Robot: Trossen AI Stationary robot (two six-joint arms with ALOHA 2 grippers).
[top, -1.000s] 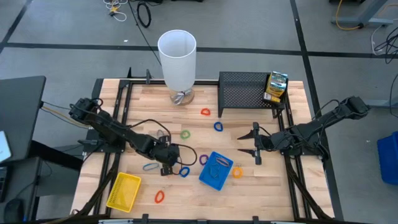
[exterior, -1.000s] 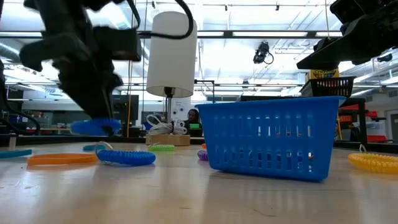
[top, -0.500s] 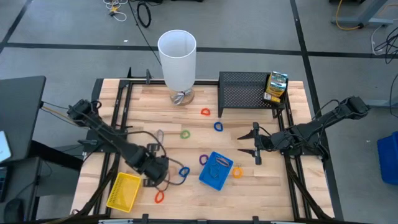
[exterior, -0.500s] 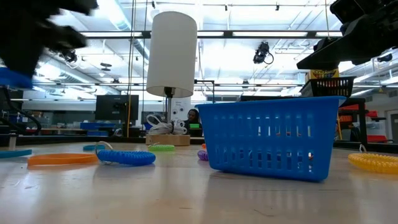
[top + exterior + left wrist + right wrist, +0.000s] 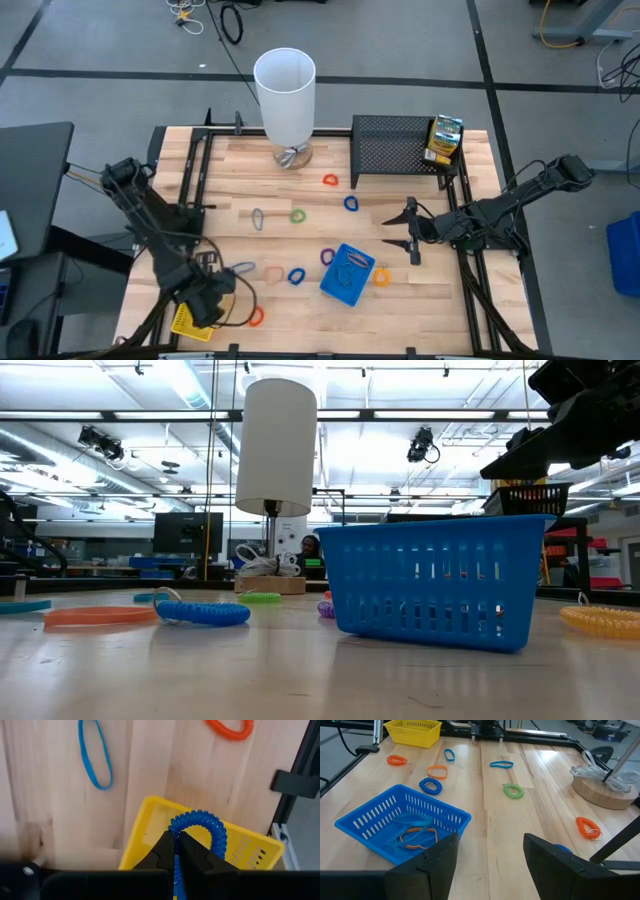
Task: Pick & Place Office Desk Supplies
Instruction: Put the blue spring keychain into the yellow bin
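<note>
My left gripper (image 5: 205, 300) hangs over the yellow tray (image 5: 183, 322) at the table's near left corner, shut on a blue coiled loop (image 5: 200, 827). The yellow tray (image 5: 150, 827) lies flat on the wood under it. The blue tray (image 5: 347, 273) sits near the middle with loops lying inside it (image 5: 415, 836). Several coloured loops lie flat on the table, among them a light blue one (image 5: 95, 755) and an orange one (image 5: 230, 729). My right gripper (image 5: 410, 232) waits open at the right, above the table, its fingers (image 5: 432, 862) wide apart. My left gripper pinches the coiled loop between its two fingertips at one spot of the ring (image 5: 175, 826). The fingers come from above, pointing down. The rest of the ring stands out beyond the fingertips, lifted over the yellow tray's inside.
A tall white cylinder (image 5: 285, 95) on a wooden base stands at the far edge. Beside it is a black mesh rack (image 5: 395, 150) with a green-yellow box (image 5: 444, 140). Black frame rails (image 5: 195, 190) run along the table's left and right sides.
My left gripper has swung from the table's middle toward the near left corner and risen, carrying the blue coiled loop, and now stands over the yellow tray. It has left the low view. The loops on the table have stayed put.
</note>
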